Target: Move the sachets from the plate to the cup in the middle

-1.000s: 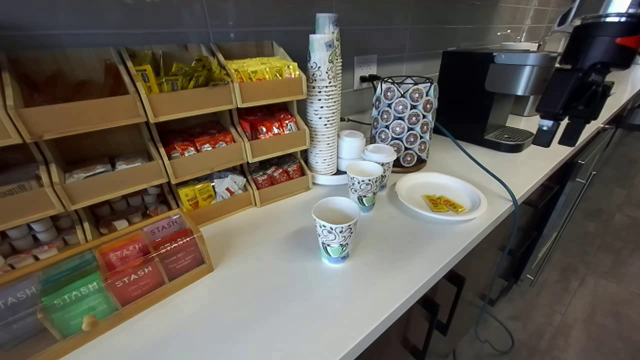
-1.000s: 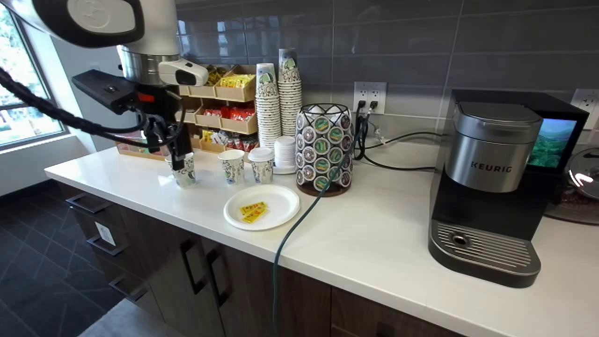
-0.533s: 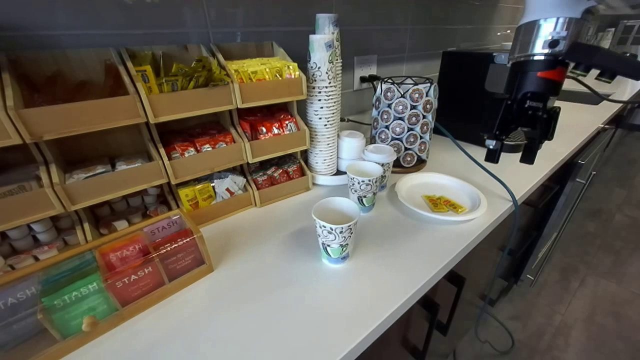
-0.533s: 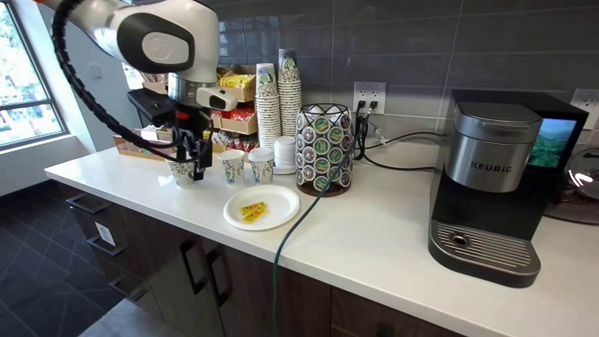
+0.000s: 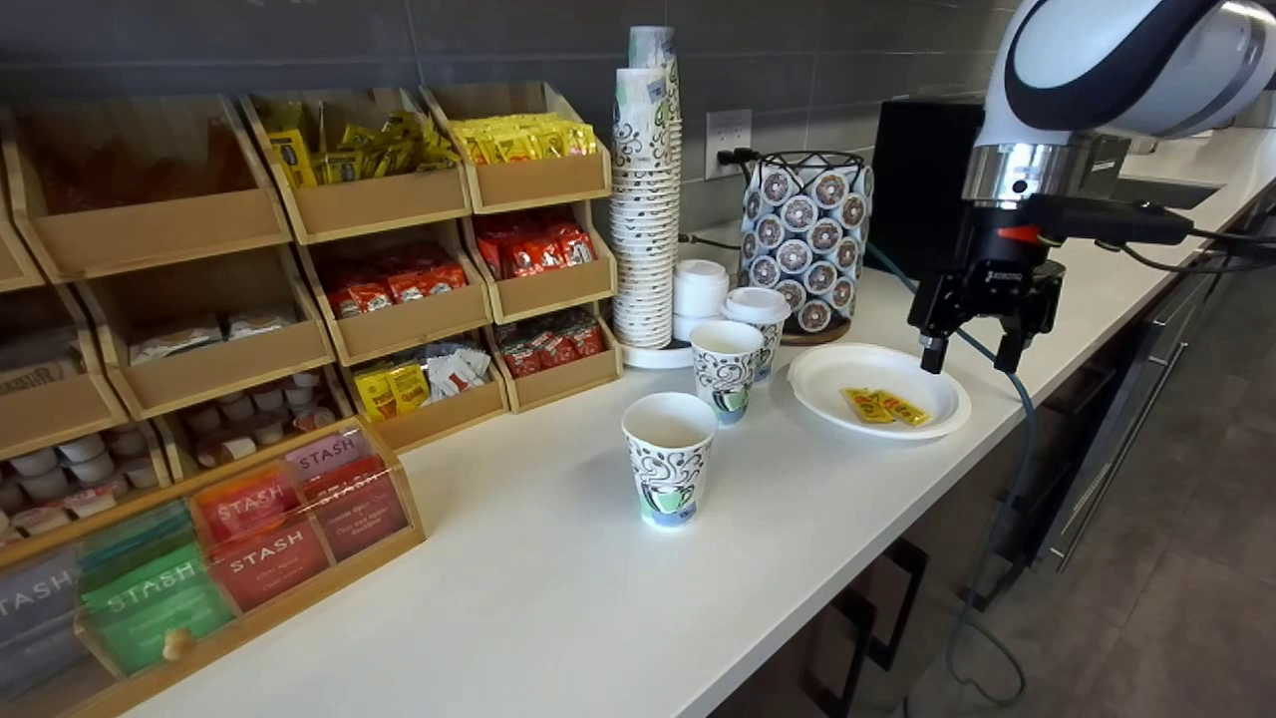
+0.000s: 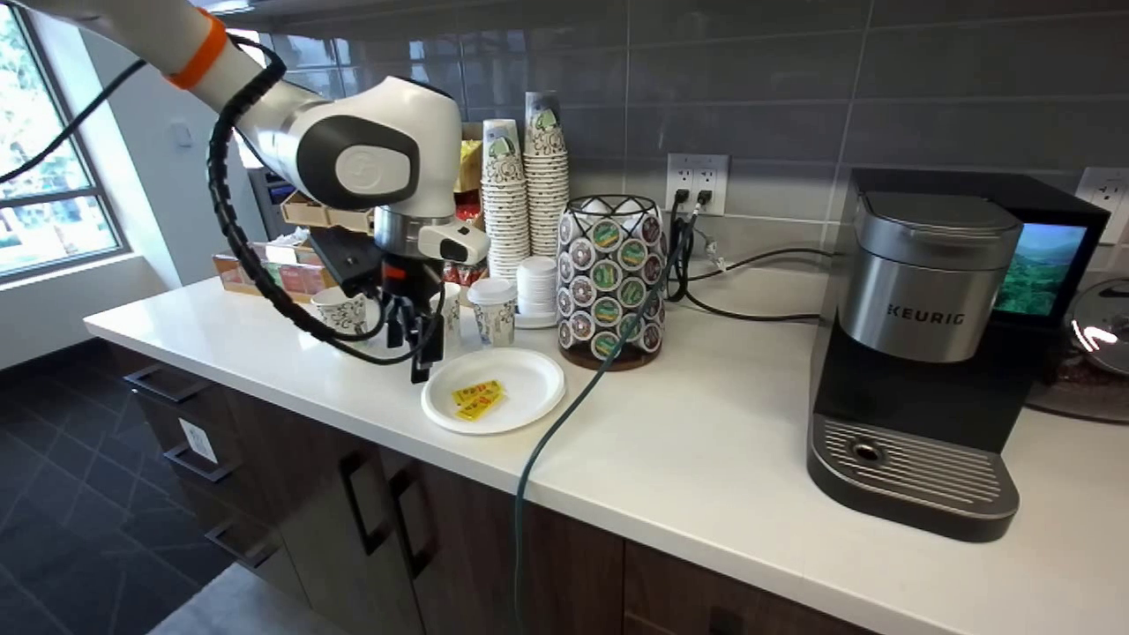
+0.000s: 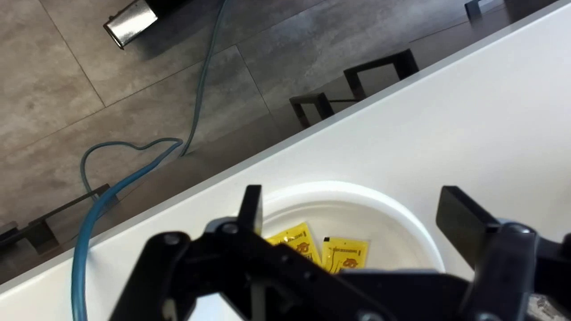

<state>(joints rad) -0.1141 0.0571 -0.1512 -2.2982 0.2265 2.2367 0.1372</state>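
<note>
white countertop (image 5: 538, 598) stretches along a dark tiled wall (image 5: 897, 60). nearest in an exterior view stands the front paper cup (image 5: 670, 479); behind it, the middle cup (image 5: 726, 374). two yellow sachets (image 5: 865, 406) lie side by side on the round white plate (image 5: 842, 367), near the middle cup. the black robotic gripper (image 5: 969, 359) hangs above the countertop near the plate, its fingers spread well apart. farther back stands a lidded cup (image 5: 760, 305), then a rack of coffee pods (image 5: 802, 244).

Claw (image 7: 350, 206) spread wide, two yellow sachets (image 7: 344, 253) on white plate (image 7: 332, 191), blue cable (image 7: 81, 263)
</note>
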